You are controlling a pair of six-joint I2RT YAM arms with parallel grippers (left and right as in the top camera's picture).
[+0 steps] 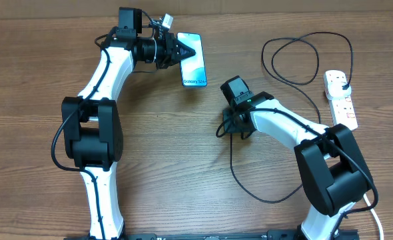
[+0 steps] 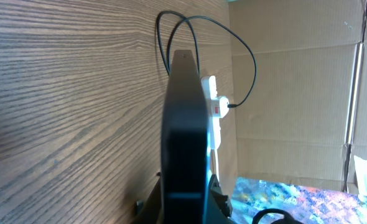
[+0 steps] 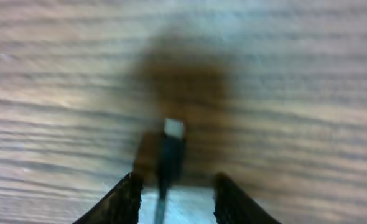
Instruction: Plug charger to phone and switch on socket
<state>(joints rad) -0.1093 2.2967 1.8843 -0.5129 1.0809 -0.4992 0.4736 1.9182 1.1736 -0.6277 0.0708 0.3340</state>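
My left gripper (image 1: 176, 50) is shut on the phone (image 1: 195, 67), gripping its left long side at the table's back middle; "Galaxy S24+" points toward me. In the left wrist view the phone (image 2: 185, 143) shows edge-on as a dark slab between the jaws (image 2: 185, 202). My right gripper (image 1: 224, 125) is part open around the charger's thin black cable just behind its connector tip (image 3: 173, 134), which sticks out between the fingers (image 3: 174, 186) above the wood. The cable (image 1: 296, 43) loops to a black plug (image 1: 344, 84) in the white socket (image 1: 340, 97) at the right. The socket (image 2: 211, 115) has a red switch.
The charger's slack (image 1: 263, 199) runs in a wide loop on the table by the right arm's base. A cardboard wall (image 2: 295, 93) stands behind the socket. A thick white cord (image 1: 376, 223) lies at the front right.
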